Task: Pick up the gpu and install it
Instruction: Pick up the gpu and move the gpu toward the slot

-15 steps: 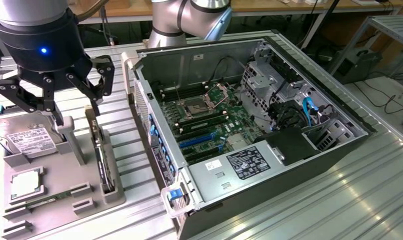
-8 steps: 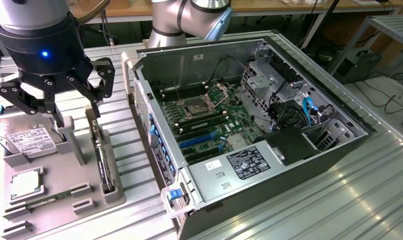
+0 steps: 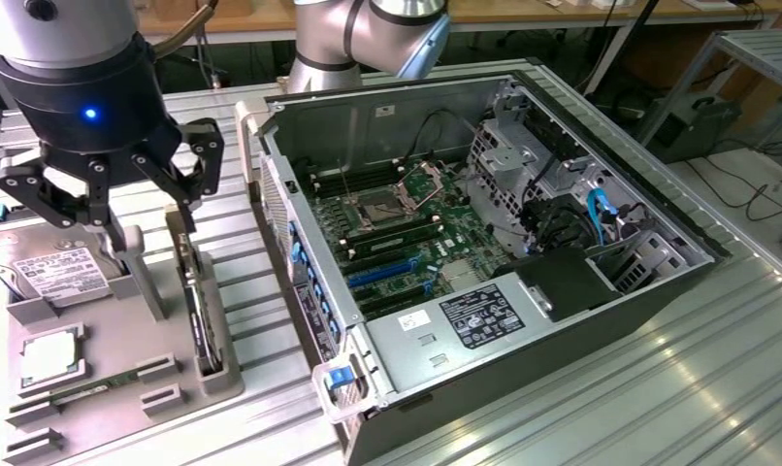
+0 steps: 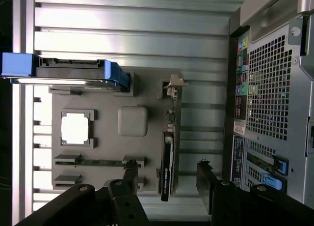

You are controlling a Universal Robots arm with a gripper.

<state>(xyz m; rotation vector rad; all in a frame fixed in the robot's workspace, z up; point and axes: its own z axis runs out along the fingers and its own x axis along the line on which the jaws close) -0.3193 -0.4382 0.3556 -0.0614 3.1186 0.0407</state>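
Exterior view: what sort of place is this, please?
Probably a robotics lab bench for computer assembly: an open computer case lies on a ribbed metal table, a grey fixture tray holds the gpu and a hard drive, and the open gripper hangs above the gpu.

Open PC case [image 3: 365, 121], HDD [image 3: 42, 267], CPU [image 3: 52, 356], RAM stick [image 4: 100, 162], grey tray [image 4: 105, 142]

holder [image 3: 119, 340] is set on the bench [image 3: 701, 369] at the exterior view's left | computer case [image 3: 365, 126] is laid just beside it, to the right | gpu [image 3: 204, 320] is stood on edge in the holder's case-side slot | hard drive [image 3: 42, 267] is propped at the opposite side | pincer [image 3: 139, 218] is held above, between them
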